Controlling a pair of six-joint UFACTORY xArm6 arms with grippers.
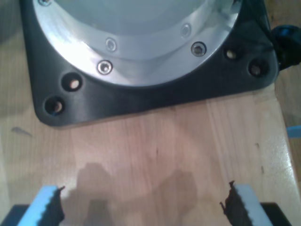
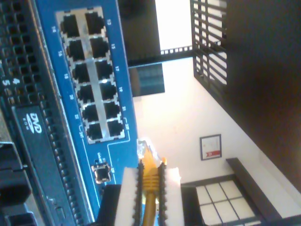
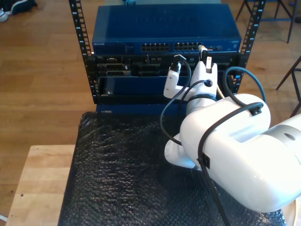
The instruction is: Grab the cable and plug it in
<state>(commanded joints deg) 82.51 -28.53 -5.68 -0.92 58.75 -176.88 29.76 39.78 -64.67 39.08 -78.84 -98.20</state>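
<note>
The cable (image 2: pixel 149 181) is pale yellow, and its clear plug (image 2: pixel 143 148) sticks out past the fingertips of my second gripper (image 2: pixel 149 176), which is shut on it. The plug tip hovers just off the blue switch (image 2: pixel 117 141), beside the end of its block of ports (image 2: pixel 89 75) and near a small single port (image 2: pixel 101 173). In the exterior view my second gripper (image 3: pixel 205 56) reaches up to the switch (image 3: pixel 164 28) face, holding the plug (image 3: pixel 202 48) at the right end of the port row (image 3: pixel 176 46). My first gripper (image 1: pixel 143 205) is open above bare wood.
A black rack (image 3: pixel 80 42) holds the switch above dark devices, one with a DVD drive (image 2: pixel 35 122). Black bubble wrap (image 3: pixel 117 174) covers the table in front. Black arm cables (image 3: pixel 167 108) loop near the wrist. A black base plate (image 1: pixel 155 96) with a silver flange (image 1: pixel 141 52) lies ahead of my first gripper.
</note>
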